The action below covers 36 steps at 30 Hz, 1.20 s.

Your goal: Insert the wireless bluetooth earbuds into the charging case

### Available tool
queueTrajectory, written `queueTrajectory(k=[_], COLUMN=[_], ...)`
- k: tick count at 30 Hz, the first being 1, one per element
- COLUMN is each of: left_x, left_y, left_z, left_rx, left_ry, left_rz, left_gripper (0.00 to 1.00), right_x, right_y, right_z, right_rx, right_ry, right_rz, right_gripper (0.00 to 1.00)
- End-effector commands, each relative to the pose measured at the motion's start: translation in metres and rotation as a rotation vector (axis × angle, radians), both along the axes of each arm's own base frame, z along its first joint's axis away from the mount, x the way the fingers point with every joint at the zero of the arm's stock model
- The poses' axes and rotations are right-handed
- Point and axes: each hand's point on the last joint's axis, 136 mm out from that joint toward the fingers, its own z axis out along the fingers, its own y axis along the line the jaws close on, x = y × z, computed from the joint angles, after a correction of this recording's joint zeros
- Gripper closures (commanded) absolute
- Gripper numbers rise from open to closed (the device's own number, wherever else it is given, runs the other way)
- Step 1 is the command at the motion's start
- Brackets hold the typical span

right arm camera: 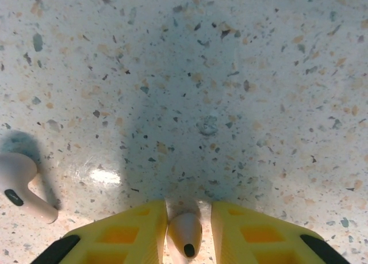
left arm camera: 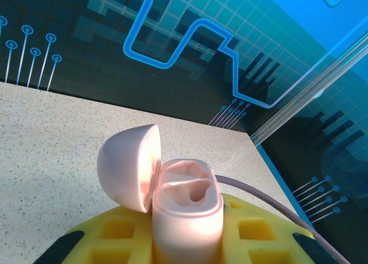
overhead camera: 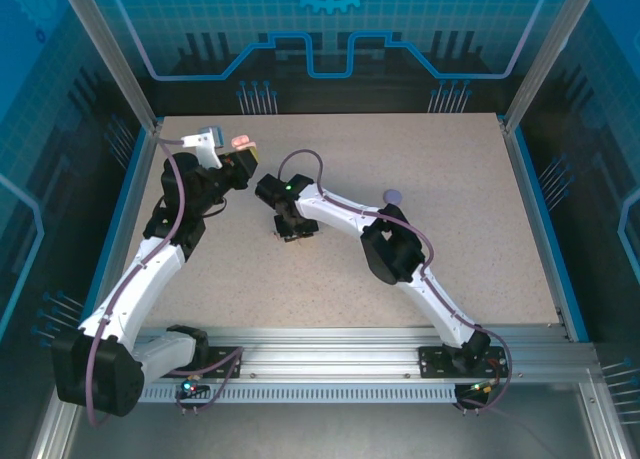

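Nothing is seated yet: the left gripper (left arm camera: pixel 187 244) clamps the open, empty pink charging case (left arm camera: pixel 187 198). The right gripper (right arm camera: pixel 188 215) straddles one pale pink earbud (right arm camera: pixel 185 236), and a second earbud (right arm camera: pixel 20 183) lies on the worktop (right arm camera: pixel 259 74).

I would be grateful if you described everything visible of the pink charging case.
The pink charging case is a smooth, glossy, plastic-looking rounded shell, its domed lid hinged open sideways. Two wells in the base look empty. It stands upright, clamped between the yellow fingers of the left pincer, over the far-left part of the table.
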Motion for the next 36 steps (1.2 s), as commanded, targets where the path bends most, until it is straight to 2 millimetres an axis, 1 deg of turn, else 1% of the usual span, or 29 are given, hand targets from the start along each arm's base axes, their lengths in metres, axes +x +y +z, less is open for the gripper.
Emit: queueTrajectory(k=[1,4,8,10,13,16,20,21,22,24,27,31,34,36], left_x=[0.001,0.002,0.003,0.003,0.004,0.004,0.002,0.001,0.0,-0.002,-0.004,-0.007,-0.012,-0.019], left_y=[0.002,0.001,0.0,0.0,0.0,-0.001,-0.004,-0.006,-0.006,-0.007,-0.009,-0.015,-0.025,-0.04], left_z=[0.015,0.015,0.013,0.012,0.013,0.013,0.014,0.014,0.015,0.014,0.011,-0.002,-0.013,-0.019], left_rx=[-0.022,-0.024,-0.026,-0.028,-0.034,-0.036,-0.037,-0.039,-0.041,-0.049,-0.055,-0.063,-0.052,-0.027], left_ry=[-0.042,-0.043,-0.037,-0.033,-0.034,-0.034,-0.043,-0.051,-0.062,-0.075,-0.086,-0.092,-0.11,-0.13], left_rz=[-0.002,-0.003,-0.006,-0.008,-0.009,-0.014,-0.035,-0.043,-0.049,-0.052,-0.066,-0.094,-0.141,-0.204], left_gripper=[1.0,1.0,1.0,1.0,1.0,1.0,1.0,1.0,1.0,1.0,1.0,1.0,1.0,1.0], right_x=[-0.017,-0.018,-0.02,-0.021,-0.02,-0.017,-0.004,-0.001,0.002,0.008,0.015,0.023,0.029,0.033], right_y=[-0.008,-0.008,-0.007,-0.006,-0.004,-0.005,-0.011,-0.015,-0.018,-0.025,-0.041,-0.067,-0.086,-0.099], right_z=[-0.001,-0.001,-0.003,-0.004,-0.003,0.004,0.025,0.025,0.04,0.052,0.065,0.078,0.093,0.11], right_rx=[-0.033,-0.032,-0.021,-0.014,-0.003,0.013,0.068,0.073,0.1,0.124,0.147,0.177,0.212,0.246], right_ry=[0.047,0.051,0.058,0.061,0.059,0.043,-0.009,-0.015,-0.042,-0.065,-0.091,-0.125,-0.157,-0.189], right_rz=[0.002,0.005,0.004,0.006,0.003,-0.008,-0.04,-0.048,-0.055,-0.065,-0.083,-0.12,-0.143,-0.156], right_gripper=[0.7,0.71,0.77,0.83,0.85,0.89,0.89,0.89,0.89,0.89,0.89,0.9,0.89,0.9])
